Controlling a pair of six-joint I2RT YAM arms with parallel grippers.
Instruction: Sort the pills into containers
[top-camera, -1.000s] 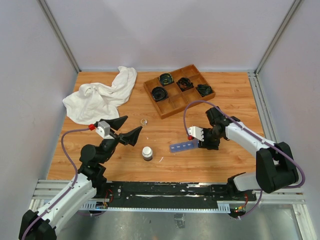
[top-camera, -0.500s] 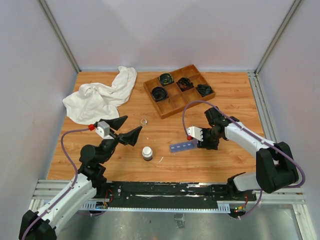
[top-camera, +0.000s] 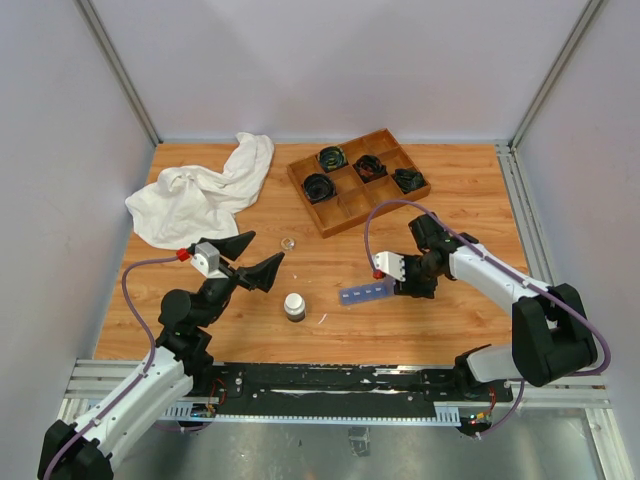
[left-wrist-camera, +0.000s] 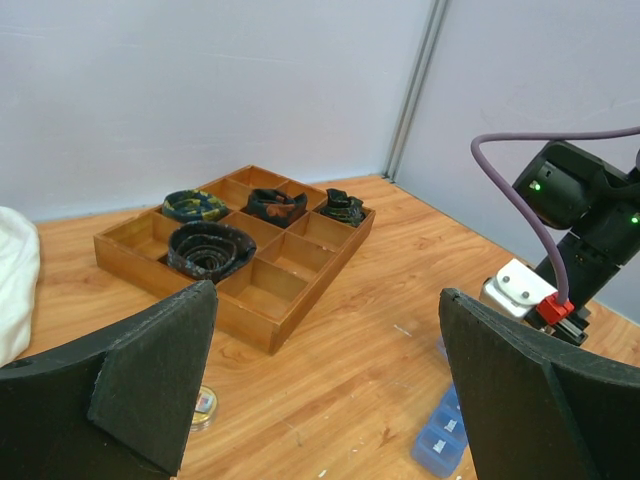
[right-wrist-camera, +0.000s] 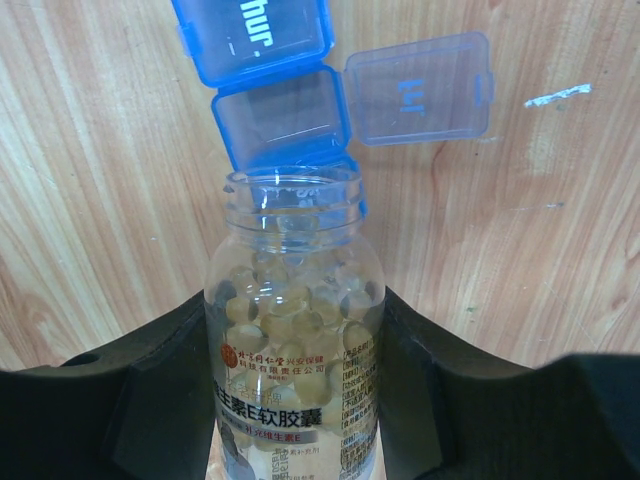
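Wooden tabletop (right-wrist-camera: 520, 250) fills the background under the right claw (right-wrist-camera: 295, 345), and over the last second almost nothing is altered. The arm is kept in the same tipped pose, and the jaws are kept about half open, clamped on the clear bottle (right-wrist-camera: 295, 415). A slow pour is therefore judged to be pending rather than finished, and no pill is seen outside the bottle.

The pills (right-wrist-camera: 290, 305) are packed inside the bottle, between the claw's fingers and up towards the uncapped neck. Just beyond the bottle's mouth the blue organizer strip (right-wrist-camera: 255, 35) is laid. One compartment (right-wrist-camera: 282, 118) is uncovered, with its lid (right-wrist-camera: 420, 88) flipped to the side, and nothing is seen in it. Well apart from all this, the left claw (top-camera: 263, 250) is held fully spread and empty.
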